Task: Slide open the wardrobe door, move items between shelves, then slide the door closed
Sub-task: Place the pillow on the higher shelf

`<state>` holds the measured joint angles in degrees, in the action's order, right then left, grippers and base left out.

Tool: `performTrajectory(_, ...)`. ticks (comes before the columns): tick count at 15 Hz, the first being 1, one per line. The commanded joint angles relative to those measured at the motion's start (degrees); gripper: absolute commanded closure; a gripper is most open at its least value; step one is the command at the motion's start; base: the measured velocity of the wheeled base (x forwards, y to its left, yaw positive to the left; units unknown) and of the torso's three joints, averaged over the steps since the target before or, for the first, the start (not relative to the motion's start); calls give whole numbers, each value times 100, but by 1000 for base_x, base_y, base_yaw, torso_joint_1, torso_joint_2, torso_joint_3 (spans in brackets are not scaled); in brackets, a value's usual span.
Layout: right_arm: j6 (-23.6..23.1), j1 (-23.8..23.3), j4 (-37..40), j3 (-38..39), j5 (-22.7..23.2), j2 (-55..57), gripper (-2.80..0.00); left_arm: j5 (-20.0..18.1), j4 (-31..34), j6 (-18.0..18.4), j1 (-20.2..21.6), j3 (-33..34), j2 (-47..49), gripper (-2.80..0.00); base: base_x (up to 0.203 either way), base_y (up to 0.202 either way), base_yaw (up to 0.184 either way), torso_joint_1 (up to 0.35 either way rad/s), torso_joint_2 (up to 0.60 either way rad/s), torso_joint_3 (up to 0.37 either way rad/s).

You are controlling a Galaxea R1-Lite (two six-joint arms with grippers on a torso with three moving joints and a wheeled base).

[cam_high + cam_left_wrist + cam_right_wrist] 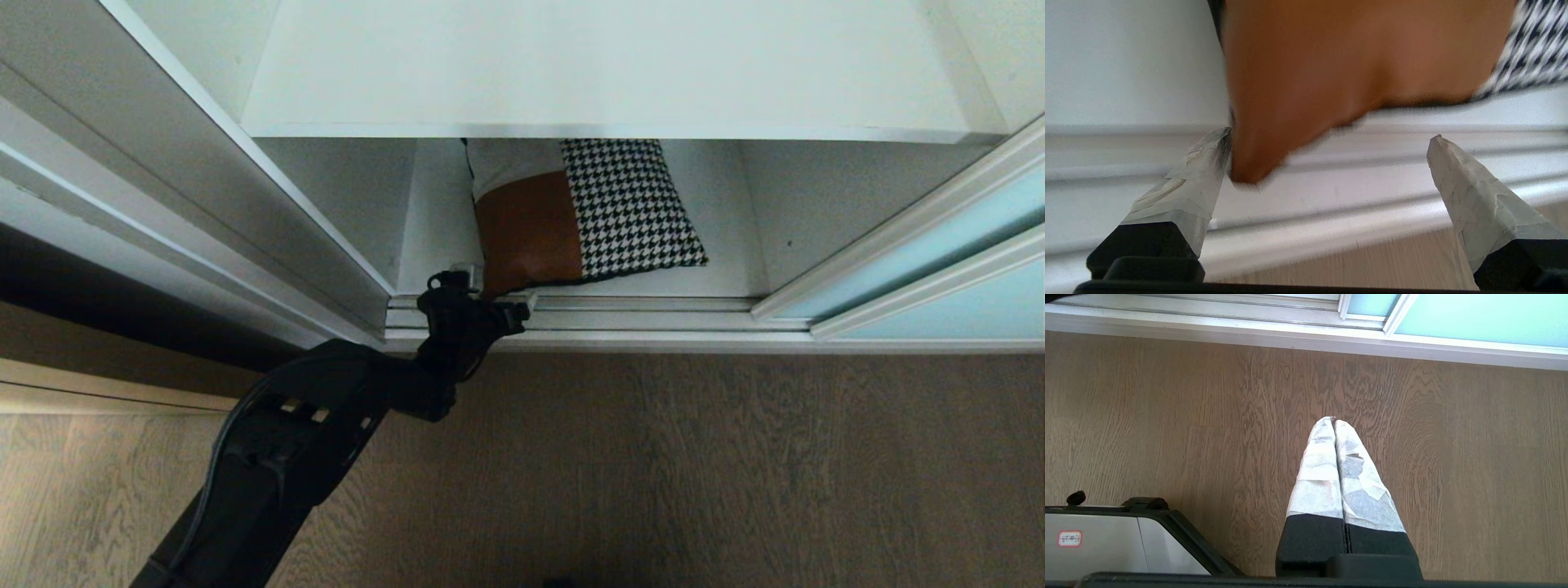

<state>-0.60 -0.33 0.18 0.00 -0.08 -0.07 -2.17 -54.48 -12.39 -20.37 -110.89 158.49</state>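
Wide-spread, the left gripper (482, 300) brackets the cushion (584, 212)'s rust corner overhanging the bottom shelf (727, 282)'s front edge; one fingertip (1218, 141) touches it. Closing there may pinch only fabric, which slips. Right gripper (1334, 424) hangs pressed together.

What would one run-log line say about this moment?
door: slid open | cushion: on lower shelf | left tool: open at cushion's brown corner, not gripping | right tool: shut, parked above floor
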Motion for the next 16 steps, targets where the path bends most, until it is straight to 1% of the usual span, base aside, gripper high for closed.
performTrajectory(1,-2,-2,-1,0,-1,7,0,6,-294,135,61,6,59,-280,0,0,0,0,0,0)
performTrajectory(7,-2,-2,-1,0,-1,7,0,-55,-300,185,95,-3,208,-280,0,0,0,0,0,0)
performTrajectory(10,-2,-2,-1,0,-1,7,0,-275,-317,185,95,-3,217,-280,0,0,0,0,0,0)
performTrajectory(16,-2,-2,-1,0,-1,7,0,-261,-502,167,95,-3,288,-280,0,0,0,0,0,0)
